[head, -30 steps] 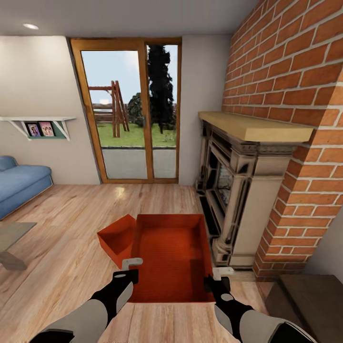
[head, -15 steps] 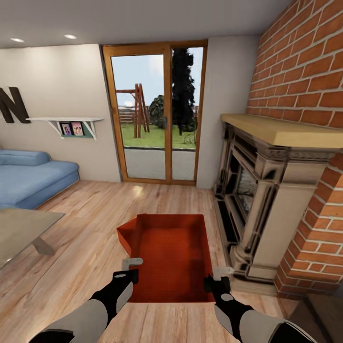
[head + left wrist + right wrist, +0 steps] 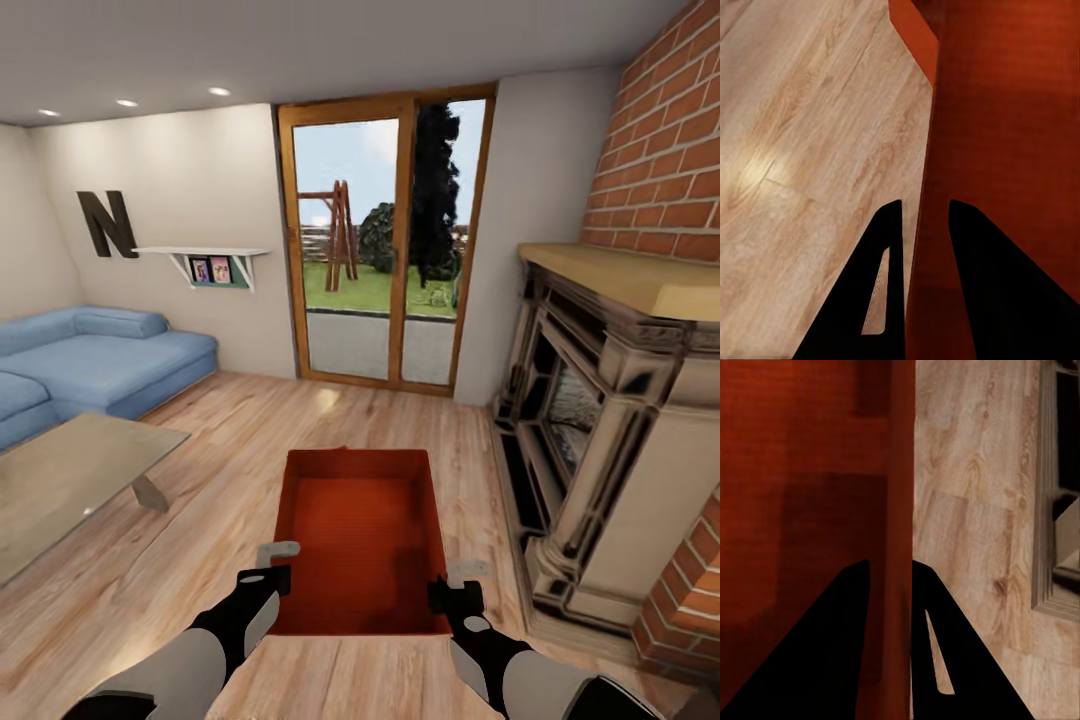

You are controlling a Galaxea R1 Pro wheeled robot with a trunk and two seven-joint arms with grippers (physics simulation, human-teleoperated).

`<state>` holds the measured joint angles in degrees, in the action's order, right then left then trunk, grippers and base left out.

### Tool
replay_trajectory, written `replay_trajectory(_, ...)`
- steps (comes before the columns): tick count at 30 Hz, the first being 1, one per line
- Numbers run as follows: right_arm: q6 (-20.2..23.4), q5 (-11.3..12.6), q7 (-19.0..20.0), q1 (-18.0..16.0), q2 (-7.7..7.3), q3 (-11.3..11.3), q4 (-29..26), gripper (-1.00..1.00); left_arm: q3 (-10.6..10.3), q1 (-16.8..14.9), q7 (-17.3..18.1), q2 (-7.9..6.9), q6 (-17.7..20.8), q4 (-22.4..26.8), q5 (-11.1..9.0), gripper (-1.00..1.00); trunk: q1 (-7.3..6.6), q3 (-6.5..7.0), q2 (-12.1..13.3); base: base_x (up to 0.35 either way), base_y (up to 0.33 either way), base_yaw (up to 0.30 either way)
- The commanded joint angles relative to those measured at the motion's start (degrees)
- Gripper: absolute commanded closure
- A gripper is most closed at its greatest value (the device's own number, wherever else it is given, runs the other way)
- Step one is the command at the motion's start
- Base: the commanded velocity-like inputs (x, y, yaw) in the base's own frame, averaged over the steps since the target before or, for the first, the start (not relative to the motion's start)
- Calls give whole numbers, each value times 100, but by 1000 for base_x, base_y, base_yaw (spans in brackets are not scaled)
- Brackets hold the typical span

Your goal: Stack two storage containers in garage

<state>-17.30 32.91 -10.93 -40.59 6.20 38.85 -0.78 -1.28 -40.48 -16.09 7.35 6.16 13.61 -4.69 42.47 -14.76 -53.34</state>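
Carrying step: the container point(image 3: 360, 540) hangs at twelve o'clock above the wood floor point(image 3: 200, 520), left fingers point(image 3: 881, 300) and right fingers point(image 3: 847, 652) clamped on its side walls. Next, I'd say, wheel toward the garage.

I'm seeing an orange-red, finely ribbed storage container point(image 3: 358, 530), light wood-plank floor point(image 3: 220, 450), red-brick fireplace point(image 3: 680, 150), and blue sofa point(image 3: 110, 355) at left.

We are in a home living room: blue sofa point(image 3: 95, 355), brick fireplace point(image 3: 610, 440), wood-plank floor point(image 3: 200, 480), low table point(image 3: 60, 485), glass garden door point(image 3: 385, 240).
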Motion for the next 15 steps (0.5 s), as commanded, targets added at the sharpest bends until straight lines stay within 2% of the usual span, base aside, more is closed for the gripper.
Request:
replay_trajectory(1, -2, 57, -5, -1, 4, -79, 8, 100, 136, -5, -44, 4, 17, 30, 91, 100, 1, -4, -6, 0, 0, 300)
replay_trajectory(15, -2, 66, -5, -1, 4, -80, 8, 100, 145, -4, -44, 3, 17, 28, 91, 100, 1, 35, -6, 0, 0, 300)
